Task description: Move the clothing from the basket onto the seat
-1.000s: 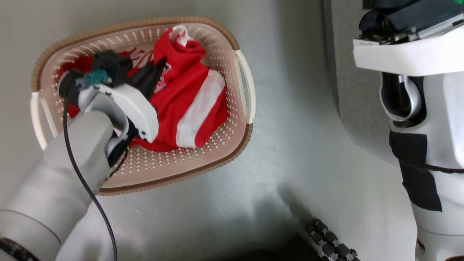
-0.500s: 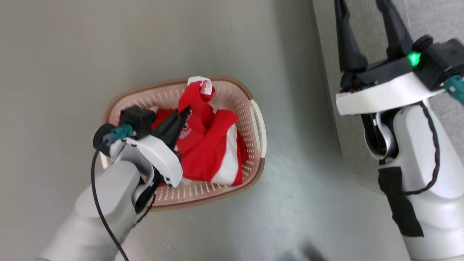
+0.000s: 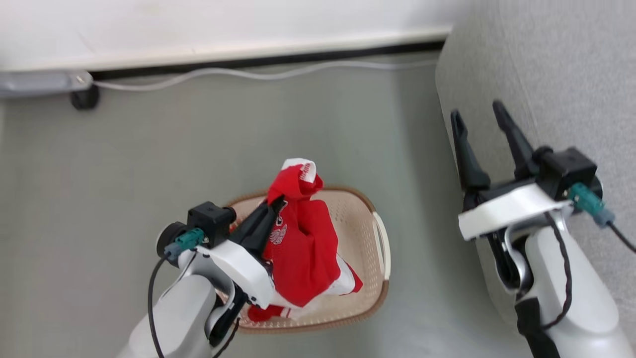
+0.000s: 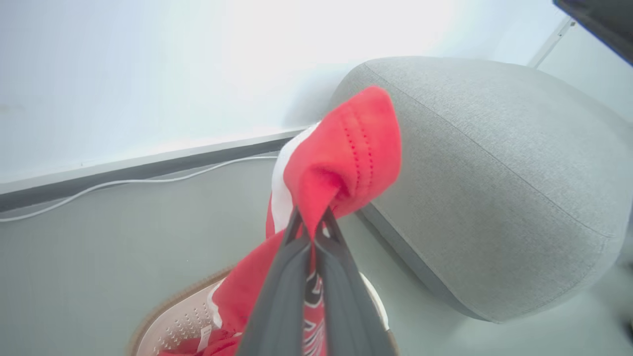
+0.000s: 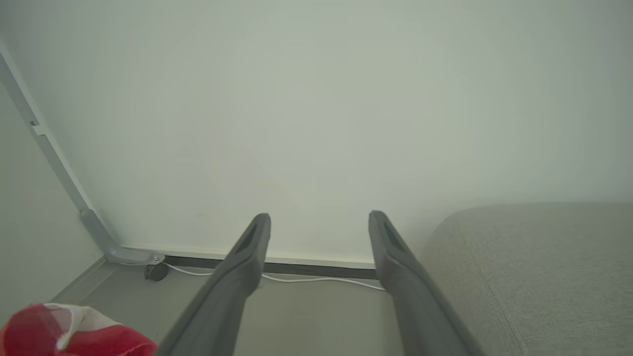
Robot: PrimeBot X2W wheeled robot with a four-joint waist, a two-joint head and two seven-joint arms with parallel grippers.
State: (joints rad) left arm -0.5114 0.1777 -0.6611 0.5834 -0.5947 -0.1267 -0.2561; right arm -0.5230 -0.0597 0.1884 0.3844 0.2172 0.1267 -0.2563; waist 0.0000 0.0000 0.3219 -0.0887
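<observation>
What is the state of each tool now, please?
Left tool: closed, holding the red clothing.
Right tool: open, holding nothing.

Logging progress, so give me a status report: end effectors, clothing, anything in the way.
Status: left end effector shut on clothing, raised above basket, tail trailing inside. Then right end effector open, empty, beside seat. No obstruction seen toward seat.

Head looks down; both wrists face the wall [image 5: 316, 99], sharing the seat [image 4: 494, 173].
</observation>
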